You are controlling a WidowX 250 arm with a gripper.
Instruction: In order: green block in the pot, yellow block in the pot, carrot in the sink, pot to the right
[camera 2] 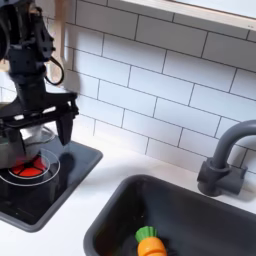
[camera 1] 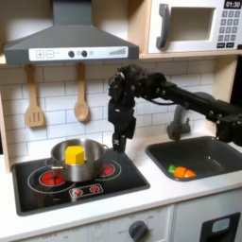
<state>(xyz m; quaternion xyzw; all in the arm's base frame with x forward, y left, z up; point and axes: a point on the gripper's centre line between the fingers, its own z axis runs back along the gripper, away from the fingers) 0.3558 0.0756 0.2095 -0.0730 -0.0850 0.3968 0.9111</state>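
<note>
Three of the four steps look finished to me, judging from how things lie. Starting at the first exterior view's left, the pot (camera 1: pixel 75 163) sits on the stovetop (camera 1: pixel 38 189), between the left and right burners, and the yellow block (camera 1: pixel 74 154) rests inside it, poking above the rim. I cannot make out the green block; it may be buried under the yellow one, so I can only presume that step is done. Further to the first exterior view's right, the carrot (camera 1: pixel 180 172) lies on the floor of the sink (camera 1: pixel 203 151), near the front left corner, leafy end toward the stovetop. In the second exterior view the carrot (camera 2: pixel 148 243) shows at the sink's (camera 2: pixel 225 215) near edge, with the faucet (camera 2: pixel 222 160) behind and to the right of it.

What remains, as I judge it, is sliding the pot to the right.

My arm reaches in from the first exterior view's right, over the sink, and bends down so that my end effector (camera 1: pixel 119 143) hangs vertically just right of the pot, above the stovetop's right burner, apart from the pot. In the second exterior view my end effector (camera 2: pixel 45 125) has its fingers spread, gripping nothing, pointing down at the stovetop.
</note>
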